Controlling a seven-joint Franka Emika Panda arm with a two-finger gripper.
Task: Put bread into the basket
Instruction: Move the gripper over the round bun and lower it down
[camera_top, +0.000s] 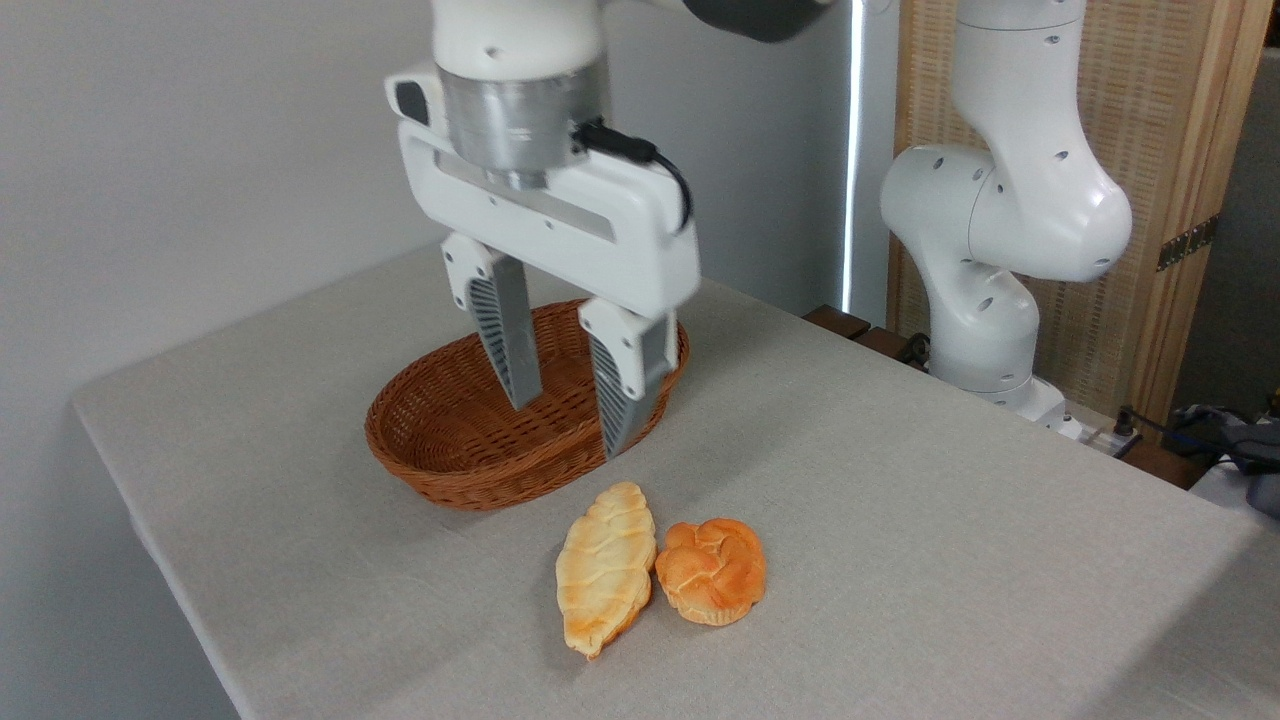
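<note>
Bread: one orange-brown knotted bun (711, 570) on grey table (950, 520), touching one pale yellow leaf-shaped loaf (604, 568). One oval wicker basket (450, 440) behind. Hand (570, 425) above, fingers spread, holding nothing.

White glossy arm (1010, 200), silver wrist flange, white gripper (570, 425) body, grey ribbed fingers (505, 335), black cable at 3 o'clock

- Even, soft indoor light; faint shadows on the surface (900, 520).
- Bright vertical strip glares beside the wall.
- Tool (570, 425) edges slightly motion-blurred.
</note>
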